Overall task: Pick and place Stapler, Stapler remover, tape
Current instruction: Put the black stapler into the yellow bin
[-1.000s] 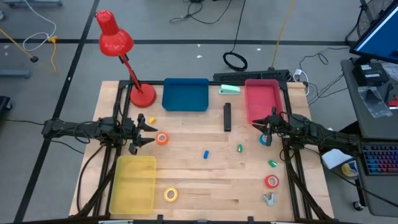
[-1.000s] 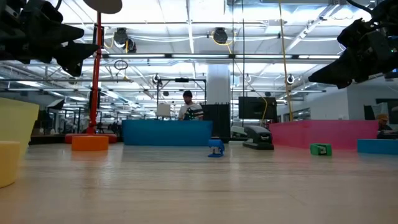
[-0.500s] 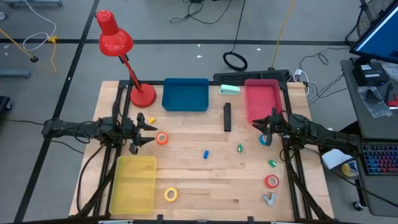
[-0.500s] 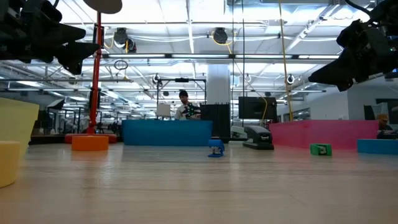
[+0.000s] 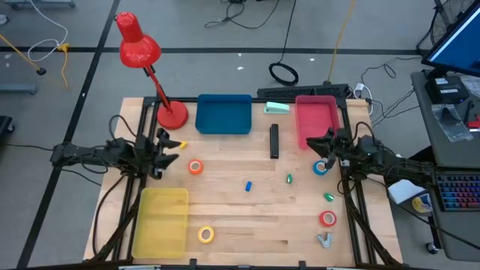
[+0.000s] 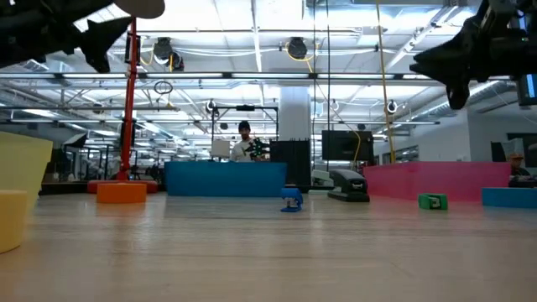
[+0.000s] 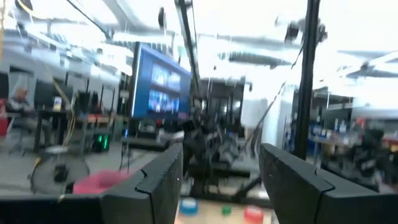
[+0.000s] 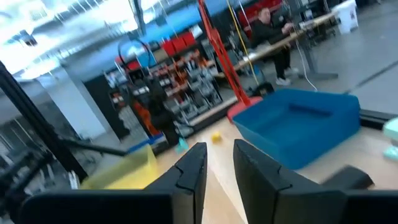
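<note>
Table centre open; L tool spread wide, R tool narrow gap, prob. empty.

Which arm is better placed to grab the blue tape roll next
The right. Its tool hovers open and empty just beside the blue tape roll, near the pink bin. The left tool is across the table, by the orange roll.

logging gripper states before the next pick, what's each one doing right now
Left gripper: open, holding nothing, raised over the table's left side.
Right gripper: open, holding nothing, raised above the blue tape.
</note>
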### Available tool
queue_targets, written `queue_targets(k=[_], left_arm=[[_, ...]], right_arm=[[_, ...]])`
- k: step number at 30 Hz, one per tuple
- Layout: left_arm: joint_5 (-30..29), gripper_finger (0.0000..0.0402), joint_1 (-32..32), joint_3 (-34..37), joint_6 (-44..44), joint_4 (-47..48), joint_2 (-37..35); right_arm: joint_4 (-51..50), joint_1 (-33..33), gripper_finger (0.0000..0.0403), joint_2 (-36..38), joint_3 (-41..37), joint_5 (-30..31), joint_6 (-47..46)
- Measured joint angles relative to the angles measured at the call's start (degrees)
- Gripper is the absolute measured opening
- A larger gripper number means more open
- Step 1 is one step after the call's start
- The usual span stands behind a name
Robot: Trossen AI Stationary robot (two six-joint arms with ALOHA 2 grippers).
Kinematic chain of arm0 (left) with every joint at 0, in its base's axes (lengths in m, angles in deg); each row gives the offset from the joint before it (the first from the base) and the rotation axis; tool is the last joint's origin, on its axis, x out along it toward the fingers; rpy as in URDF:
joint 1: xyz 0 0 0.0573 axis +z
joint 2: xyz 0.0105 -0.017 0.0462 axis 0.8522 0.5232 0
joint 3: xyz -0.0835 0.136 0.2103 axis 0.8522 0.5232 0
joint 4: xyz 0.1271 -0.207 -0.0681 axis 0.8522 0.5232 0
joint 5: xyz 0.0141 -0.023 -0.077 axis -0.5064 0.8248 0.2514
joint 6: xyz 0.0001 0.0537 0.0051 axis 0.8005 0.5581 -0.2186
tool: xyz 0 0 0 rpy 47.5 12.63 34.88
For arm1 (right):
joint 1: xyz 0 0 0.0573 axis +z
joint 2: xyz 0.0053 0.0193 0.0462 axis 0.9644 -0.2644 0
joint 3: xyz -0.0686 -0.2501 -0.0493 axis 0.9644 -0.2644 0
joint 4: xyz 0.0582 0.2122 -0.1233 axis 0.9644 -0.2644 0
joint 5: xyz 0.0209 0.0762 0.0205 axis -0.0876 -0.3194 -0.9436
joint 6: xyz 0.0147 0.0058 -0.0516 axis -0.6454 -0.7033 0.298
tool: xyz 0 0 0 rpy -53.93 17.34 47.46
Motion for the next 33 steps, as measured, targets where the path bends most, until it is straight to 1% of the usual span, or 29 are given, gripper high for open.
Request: queue_targets(k=[6,9,16,19,22,25,26,28,30,33], left_arm=[[0.0,0.0212,0.0,0.0,-0.6,-5.5,0.0],[0.0,0.0212,0.0,0.0,-3.0,-5.5,0.0],[0.0,0.0212,0.0,0.0,-7.0,-5.5,0.0],[0.0,0.0212,0.0,0.0,-8.5,-5.5,0.0],[0.0,0.0212,0.0,0.0,-10.1,-5.6,0.0],[0.0,0.0212,0.0,0.0,-12.3,-5.6,0.0],[0.0,0.0212,0.0,0.0,-12.9,-5.6,0.0],[0.0,0.0212,0.0,0.0,-14.1,-5.6,0.0],[0.0,0.0212,0.0,0.0,-15.2,-5.6,0.0],[0.0,0.0212,0.0,0.0,-16.6,-5.6,0.0]], right_arm=[[3.7,0.0,0.007,-0.1,0.0,0.1,0.5],[3.9,0.0,0.007,-0.1,0.0,1.7,0.4],[4.5,0.0,0.007,-2.1,0.0,1.4,-0.6],[7.8,0.0,0.007,-4.5,0.0,1.5,-2.8],[14.5,0.0,0.007,-8.7,0.0,1.5,-3.0],[23.7,0.0,0.007,-15.0,0.1,1.4,-3.0],[25.3,0.0,0.007,-17.2,0.7,1.4,-3.0],[25.3,0.0,0.0068,-22.3,3.1,1.2,-3.0],[23.2,0.0,0.0061,-27.6,6.8,0.3,-1.9],[17.1,0.0,0.0046,-35.4,14.3,-1.6,1.3]])
